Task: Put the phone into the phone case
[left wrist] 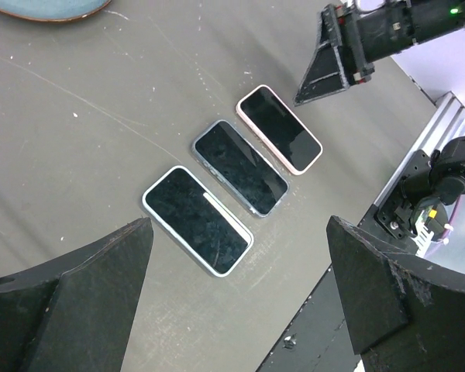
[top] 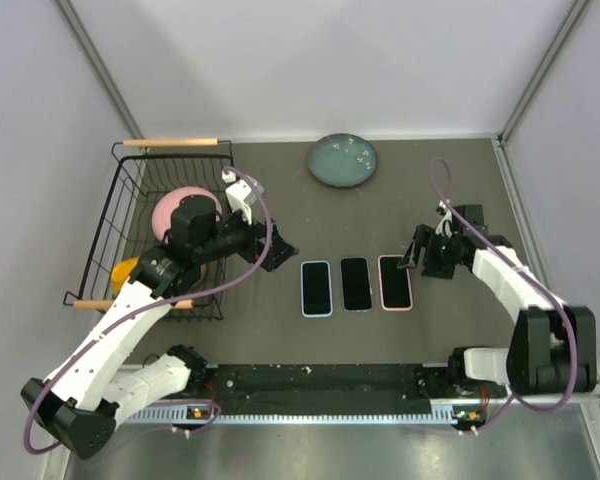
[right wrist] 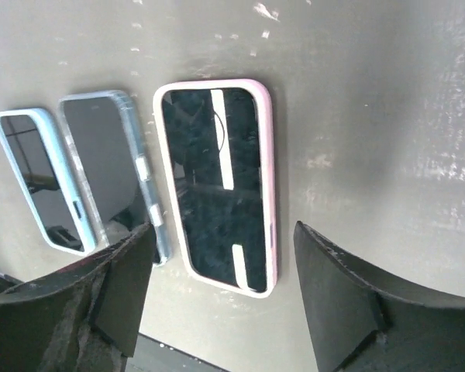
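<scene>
Three phones lie side by side on the dark table: one in a light blue case [top: 316, 288], one in a clear dark case [top: 356, 284], one in a pink case [top: 395, 282]. All show black screens. They also show in the left wrist view, the blue one [left wrist: 198, 220], the clear one [left wrist: 240, 167] and the pink one [left wrist: 279, 128], and in the right wrist view as the pink [right wrist: 217, 182], the clear [right wrist: 108, 174] and the blue [right wrist: 35, 174]. My left gripper [top: 275, 250] is open and empty, left of the blue one. My right gripper [top: 418, 252] is open and empty, just right of the pink one.
A black wire basket [top: 140, 215] holding a pink bowl [top: 170, 208] and a yellow item stands at the left under my left arm. A teal plate [top: 342, 160] sits at the back centre. A black rail [top: 320, 378] runs along the table's near edge.
</scene>
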